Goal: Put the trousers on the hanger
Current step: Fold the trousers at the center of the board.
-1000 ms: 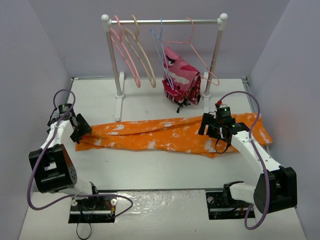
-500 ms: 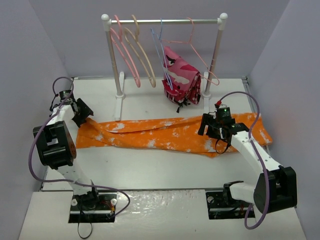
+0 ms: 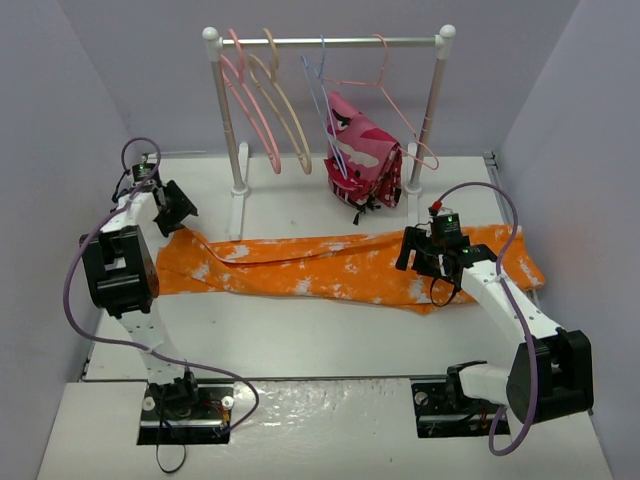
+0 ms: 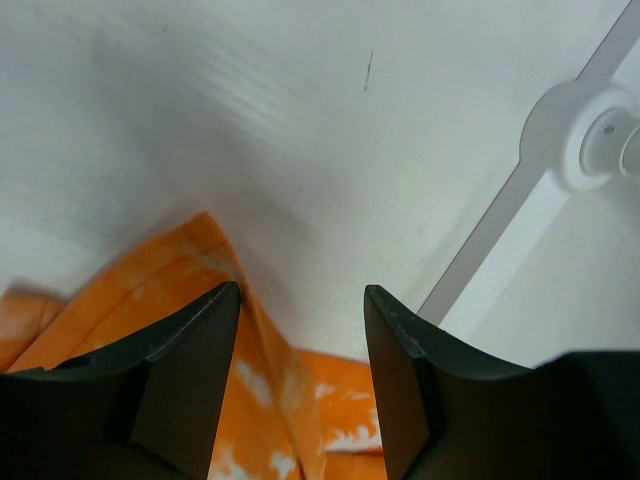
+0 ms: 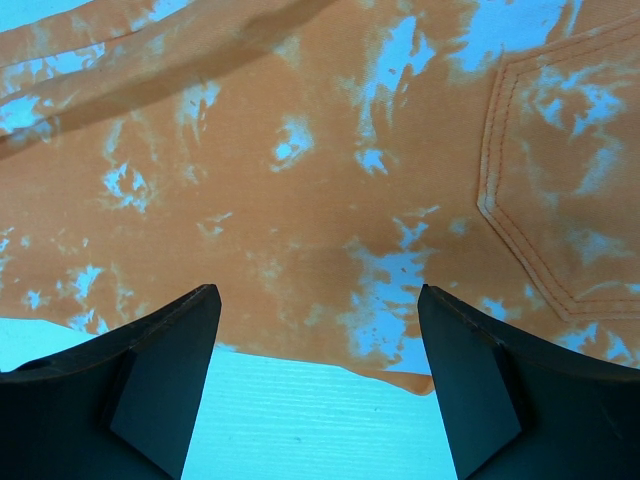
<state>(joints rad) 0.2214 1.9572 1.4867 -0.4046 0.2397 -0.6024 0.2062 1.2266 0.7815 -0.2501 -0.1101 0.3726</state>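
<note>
The orange trousers with white blotches lie lengthwise across the table. Their left end is drawn up into a peak toward my left gripper, which is part open near the rack's left post. In the left wrist view a ridge of the trousers rises between the parted fingertips of the left gripper. My right gripper hovers open above the waist end; below the right gripper lie the trousers with a pocket seam. The bright pink hanger hangs at the rail's left end.
A white clothes rack stands at the back, its left foot close to my left gripper. A beige hanger, a thin blue hanger and a pink-red camouflage garment hang on it. Grey walls close in on both sides.
My left arm has swung back and toward the rack, dragging the trousers' left end with it and lifting that end into a peak. The right arm has stayed still.
</note>
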